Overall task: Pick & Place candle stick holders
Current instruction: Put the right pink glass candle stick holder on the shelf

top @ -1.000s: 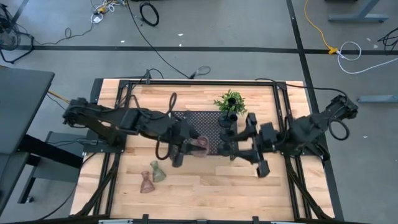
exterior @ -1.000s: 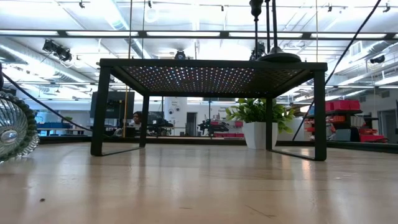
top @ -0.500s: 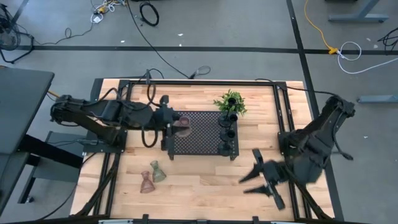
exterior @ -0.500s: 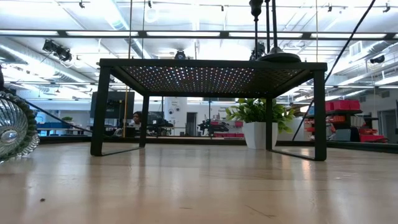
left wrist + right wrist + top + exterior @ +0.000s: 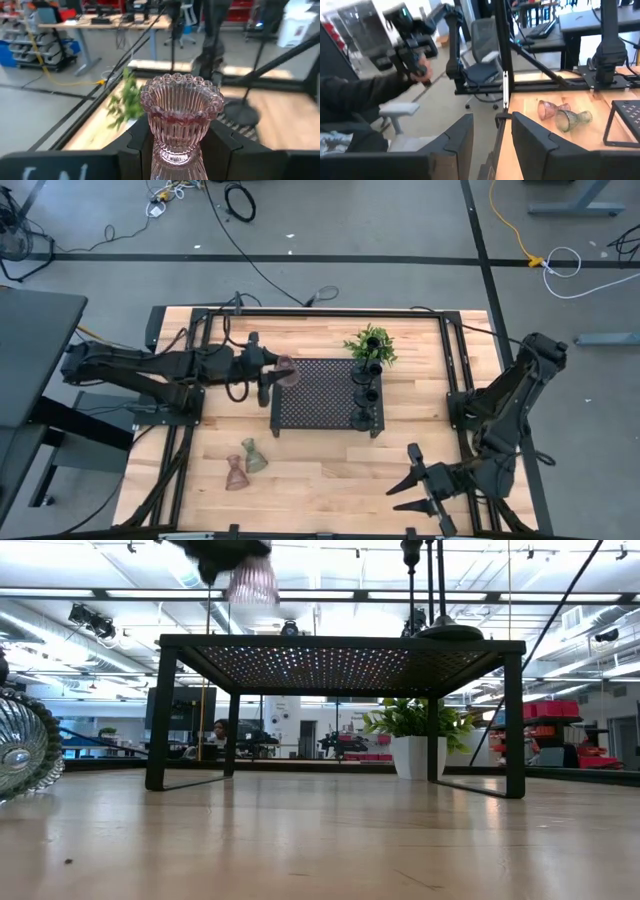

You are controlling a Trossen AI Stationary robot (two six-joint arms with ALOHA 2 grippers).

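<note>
1. The left gripper (image 5: 272, 372) is hanging above the left edge of the black perforated tray (image 5: 325, 393), its fingers (image 5: 225, 150) clamped on the stem of a pink glass candle stick holder (image 5: 180, 120).
2. In the left wrist view this holder is standing between the fingers with its scalloped cup facing up, long axis across the gripper. In the low view it (image 5: 250, 580) is showing above the tray top, flared end down.
3. Three black candle stick holders (image 5: 364, 392) are standing upright in a row along the tray's right edge, next to the leafy plant (image 5: 370, 344).
4. A brownish glass holder (image 5: 235, 474) and a greenish glass holder (image 5: 253, 456) are lying on their sides, touching, near the front-left part of the worktop (image 5: 330, 470).
5. The right gripper (image 5: 408, 488) is sitting near the worktop's front-right corner, its fingers apart and holding nothing.
6. Compared with one second ago, the left gripper has carried the pink holder from the middle of the tray's front edge to its back-left corner, and the right gripper has withdrawn from the black holders.
</note>
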